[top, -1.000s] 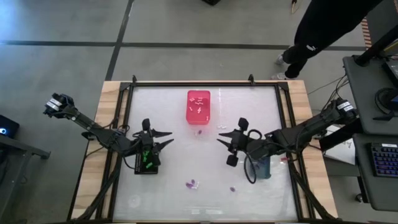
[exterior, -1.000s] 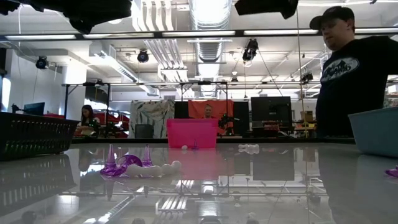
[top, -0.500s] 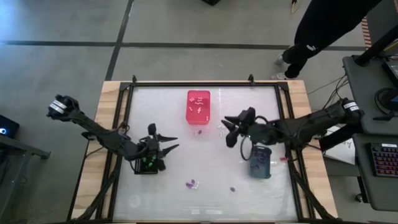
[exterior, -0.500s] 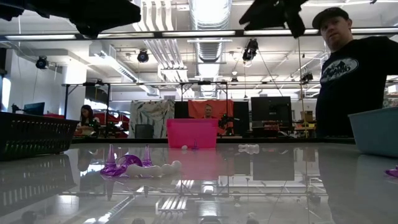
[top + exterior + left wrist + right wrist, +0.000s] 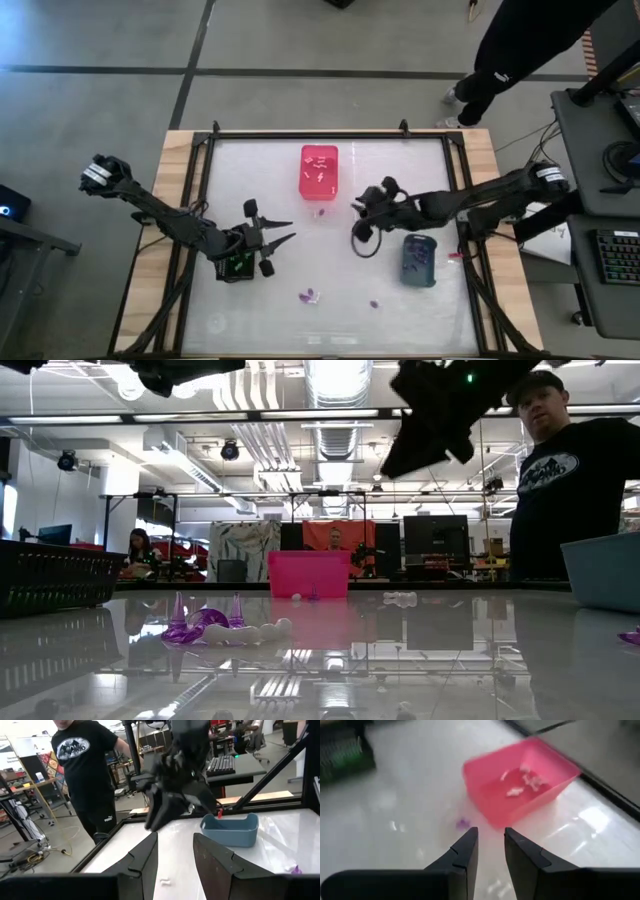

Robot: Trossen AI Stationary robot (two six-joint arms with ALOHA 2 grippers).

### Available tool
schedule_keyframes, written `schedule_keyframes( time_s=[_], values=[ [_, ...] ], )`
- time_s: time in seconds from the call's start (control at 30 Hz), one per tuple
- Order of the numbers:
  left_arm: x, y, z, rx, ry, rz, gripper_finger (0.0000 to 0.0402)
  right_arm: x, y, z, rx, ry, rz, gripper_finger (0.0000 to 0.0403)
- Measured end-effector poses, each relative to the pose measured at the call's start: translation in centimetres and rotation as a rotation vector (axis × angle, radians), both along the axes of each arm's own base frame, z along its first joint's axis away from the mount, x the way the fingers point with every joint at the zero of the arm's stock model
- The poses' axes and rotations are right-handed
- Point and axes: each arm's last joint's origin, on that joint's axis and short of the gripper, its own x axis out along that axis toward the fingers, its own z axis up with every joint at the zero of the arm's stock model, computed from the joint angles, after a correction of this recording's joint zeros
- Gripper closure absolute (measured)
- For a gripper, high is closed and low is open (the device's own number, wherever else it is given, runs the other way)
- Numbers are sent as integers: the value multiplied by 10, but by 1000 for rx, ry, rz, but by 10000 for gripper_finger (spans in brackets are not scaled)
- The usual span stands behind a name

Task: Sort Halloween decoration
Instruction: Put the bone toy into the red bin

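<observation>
The Halloween decoration pieces lie loose on the glossy table: a purple and white cluster [image 5: 308,295] [image 5: 205,626], one purple piece [image 5: 374,303], another purple piece [image 5: 320,212] [image 5: 463,823] beside the pink bin [image 5: 320,172], and a white piece [image 5: 355,205] [image 5: 400,598]. White pieces lie inside the pink bin [image 5: 525,785]. My left gripper [image 5: 281,233] [image 5: 175,860] hovers open, level, just right of the black bin [image 5: 236,266]. My right gripper [image 5: 360,203] [image 5: 491,851] hovers open, slanting down toward the pink bin's near right corner. Neither has anything between its fingers.
A grey-blue bin [image 5: 418,260] [image 5: 230,827] stands at the right, below my right arm. The black bin holds green pieces. A person in black [image 5: 570,470] stands past the table's far right corner. Bare table surface lies in the middle and along the near edge.
My right gripper has swung from the table's middle toward the far edge and the pink bin, sinking and tipping nose-down while rolling; the grey-blue bin beneath its arm now shows. My left gripper has slid level toward the table's right, off the black bin.
</observation>
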Motion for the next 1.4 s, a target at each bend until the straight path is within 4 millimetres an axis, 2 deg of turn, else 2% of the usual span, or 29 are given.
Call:
schedule_keyframes(
  time_s=[0.13, 0.37, 0.53, 0.7, 1.0, 1.4],
  values=[
    [2, -1, -1, 8, 7, 1, 294, 8, -1, -22, 59, 140, 133, 314],
    [2, 0, -1, 12, 7, 9, 294, 14, -30, -52, 395, 192, -103, 327],
    [2, 1, 0, 39, 15, 13, 294, 18, -46, -68, 492, 218, -209, 333],
    [-3, 3, 6, 50, -1, 13, 294, 19, -48, -85, 539, 275, -295, 333],
    [-19, 12, 25, 74, -25, 14, 294, 20, -53, -94, 555, 279, -358, 335],
    [-20, 13, 21, 97, 11, 14, 294, 24, -57, -102, 554, 279, -372, 335]
  ],
)
